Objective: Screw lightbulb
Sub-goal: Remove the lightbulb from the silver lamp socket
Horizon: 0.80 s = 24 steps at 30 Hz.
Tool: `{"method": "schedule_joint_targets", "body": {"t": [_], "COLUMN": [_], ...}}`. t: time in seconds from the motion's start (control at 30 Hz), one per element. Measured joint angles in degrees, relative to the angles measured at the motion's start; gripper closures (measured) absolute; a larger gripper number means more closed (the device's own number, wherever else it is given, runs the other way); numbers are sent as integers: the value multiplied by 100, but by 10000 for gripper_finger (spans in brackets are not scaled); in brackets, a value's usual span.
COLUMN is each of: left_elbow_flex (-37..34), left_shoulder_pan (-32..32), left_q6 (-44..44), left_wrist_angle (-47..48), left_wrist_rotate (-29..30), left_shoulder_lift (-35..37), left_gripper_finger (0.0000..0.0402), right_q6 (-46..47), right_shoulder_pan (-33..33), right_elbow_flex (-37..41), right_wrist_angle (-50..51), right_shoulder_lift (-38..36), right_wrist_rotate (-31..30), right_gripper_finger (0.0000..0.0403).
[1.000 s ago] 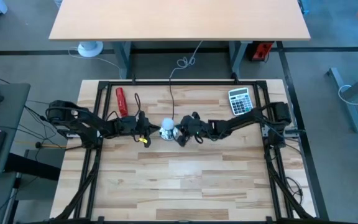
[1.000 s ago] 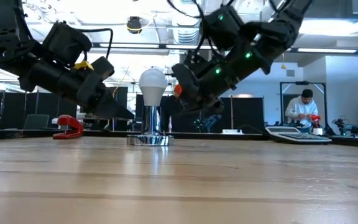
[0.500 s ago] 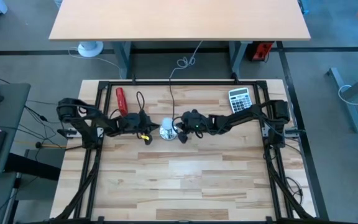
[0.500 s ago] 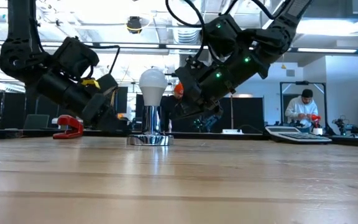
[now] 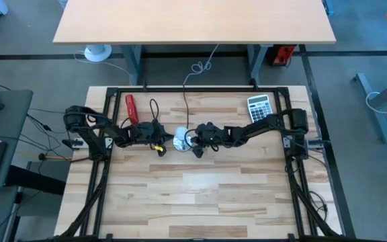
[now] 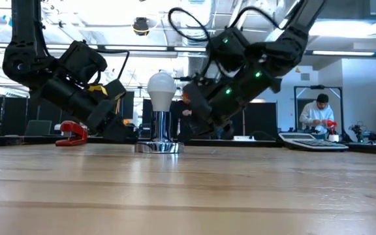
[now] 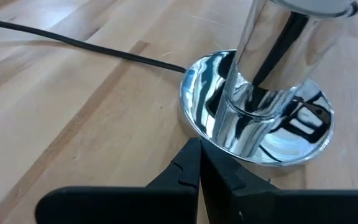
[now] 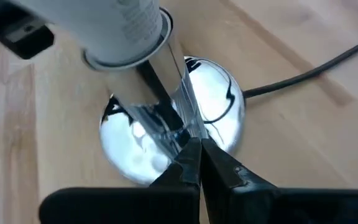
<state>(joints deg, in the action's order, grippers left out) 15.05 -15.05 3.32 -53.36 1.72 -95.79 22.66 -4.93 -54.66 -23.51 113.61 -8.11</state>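
Note:
The white lightbulb [image 6: 161, 85] stands upright in the shiny metal socket [image 6: 160, 128], whose round base [image 7: 253, 140] rests on the table's middle [image 5: 180, 140]. My left gripper [image 7: 199, 144] is shut and slants down, its tip at the left rim of the base. My right gripper [image 8: 195, 144] is shut, its tip low beside the socket's stem [image 8: 166, 118] on the right side. In the low view the left gripper [image 6: 130, 136] and right gripper [image 6: 189, 123] flank the socket. My left gripper's shut fingertips [image 7: 191, 152] stand at the rim of the socket's base [image 7: 194, 124], slanting down from the table's left; whether they touch it I cannot tell. My right gripper's shut fingertips [image 8: 188, 155] lie over the base at the foot of the stem [image 8: 182, 134]; touching cannot be told.
The socket's black cord [image 5: 187, 107] runs toward the far edge. A red stapler [image 5: 130, 107] lies at the far left and a calculator [image 5: 259, 108] at the far right. A person [image 6: 318, 117] stands in the room beyond. Bare boards stretch toward the near edge.
My left gripper has tipped downward and sunk from stem height to the socket's base, while its arm moved toward the table's right. My right gripper has crept a little toward the socket. The bulb and socket stay upright in place.

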Motion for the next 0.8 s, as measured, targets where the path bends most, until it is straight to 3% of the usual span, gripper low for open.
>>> {"method": "schedule_joint_targets", "body": {"t": [0.23, 0.4, 0.8], "left_elbow_flex": [-4, -6, 255], "left_shoulder_pan": [156, 452, 1383], "left_q6": [147, 485, 842], "left_wrist_angle": [13, 5, -122], "left_wrist_rotate": [-38, -119, -140], "left_shoulder_lift": [0, 0, -4], "left_gripper_finger": [401, 401, 401], "right_q6": [369, 404, 949], "right_shoulder_pan": [175, 592, 1331], "right_elbow_flex": [-146, -148, -143], "right_wrist_angle": [-109, 235, 895], "right_shoulder_lift": [344, 230, 8], "right_wrist_rotate": [33, -269, -194], "right_gripper_finger": [392, 392, 392]}}
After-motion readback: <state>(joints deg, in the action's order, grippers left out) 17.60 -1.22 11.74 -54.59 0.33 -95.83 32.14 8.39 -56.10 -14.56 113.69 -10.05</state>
